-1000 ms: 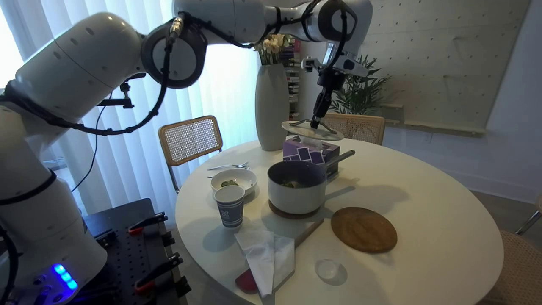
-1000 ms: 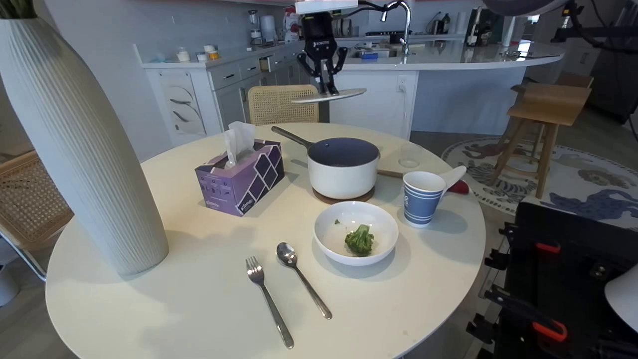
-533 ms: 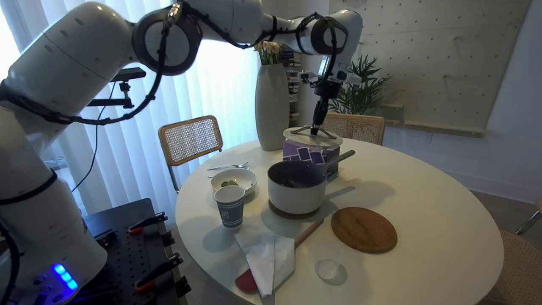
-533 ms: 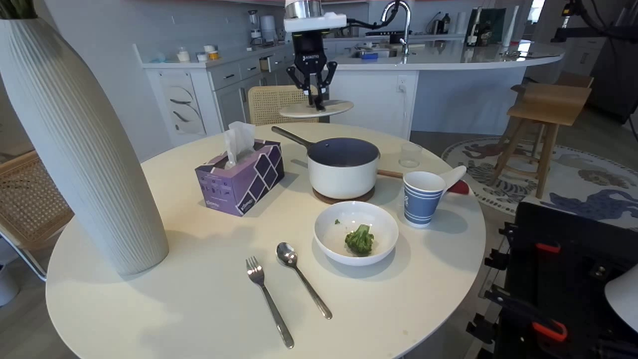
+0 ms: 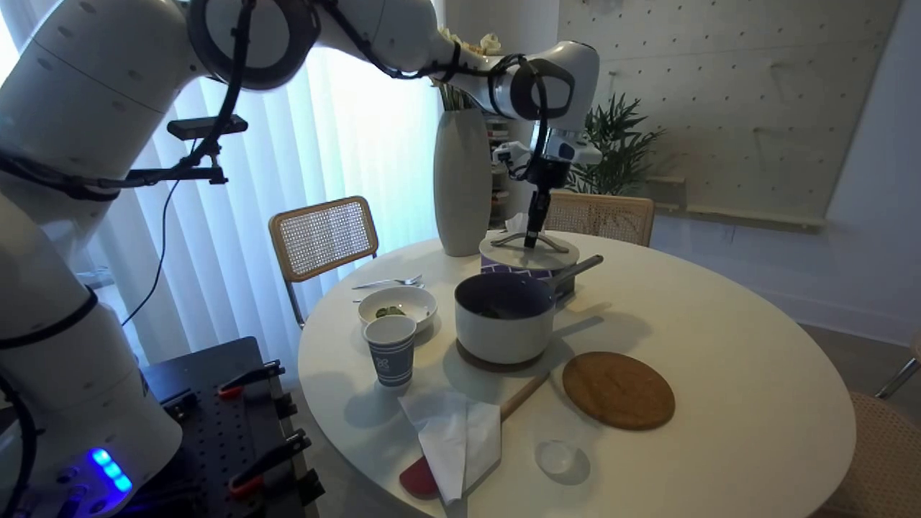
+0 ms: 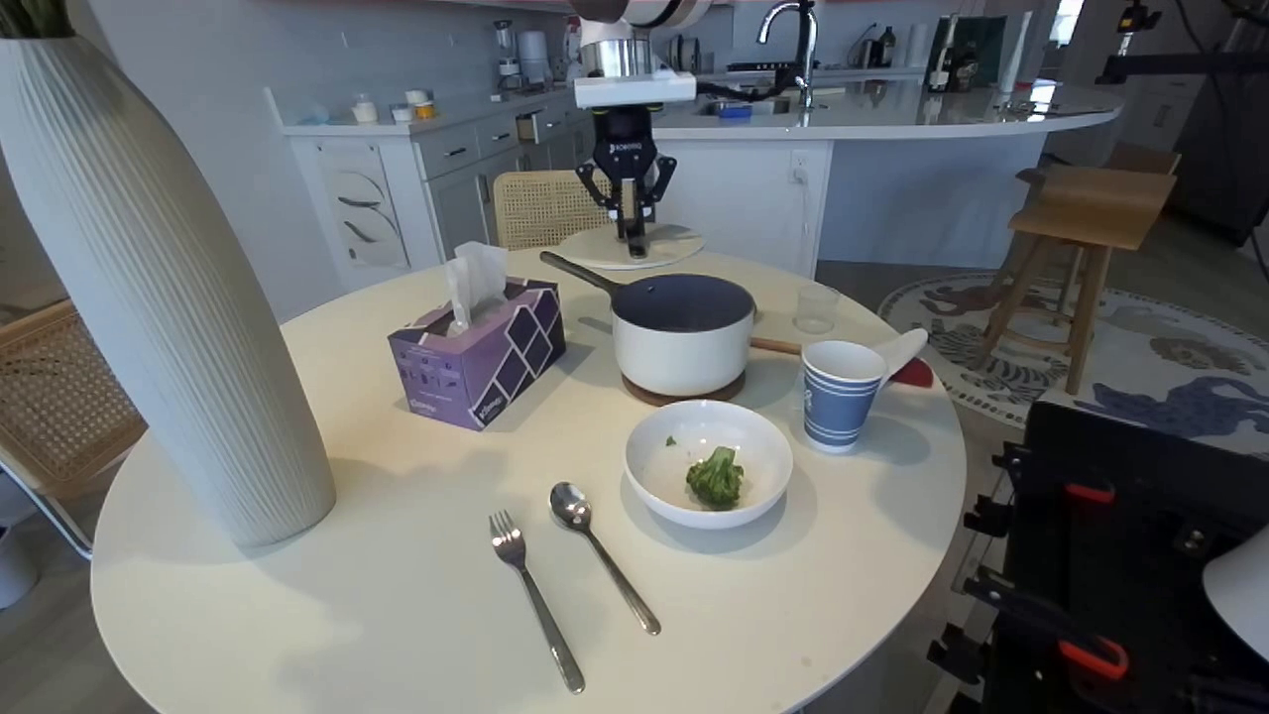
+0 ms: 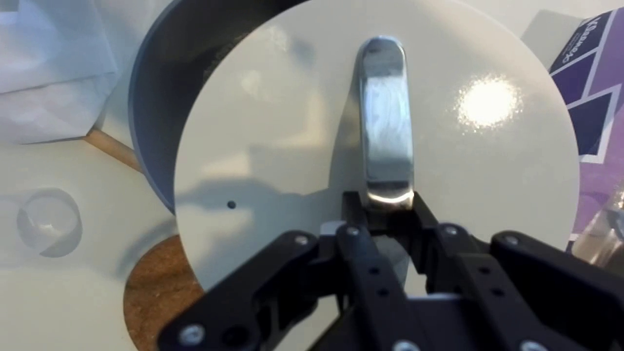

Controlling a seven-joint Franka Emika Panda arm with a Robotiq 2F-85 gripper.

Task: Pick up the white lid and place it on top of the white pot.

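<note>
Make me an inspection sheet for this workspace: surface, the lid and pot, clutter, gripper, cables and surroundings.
Surface: round white tabletop, shadows across it.
Job's things: white pot uncovered on a brown trivet; white lid held by its metal handle, not yet on the pot.
Clutter: tissue box, vase, white bowl with broccoli, paper cup, fork, spoon, round wooden board, clear cup, napkin lying across a red-ended utensil.
Gripper: closed on the lid's handle.
Cables: black cable running along the robot arm.
Surroundings: cane-backed chairs, blinds, kitchen counter.
</note>
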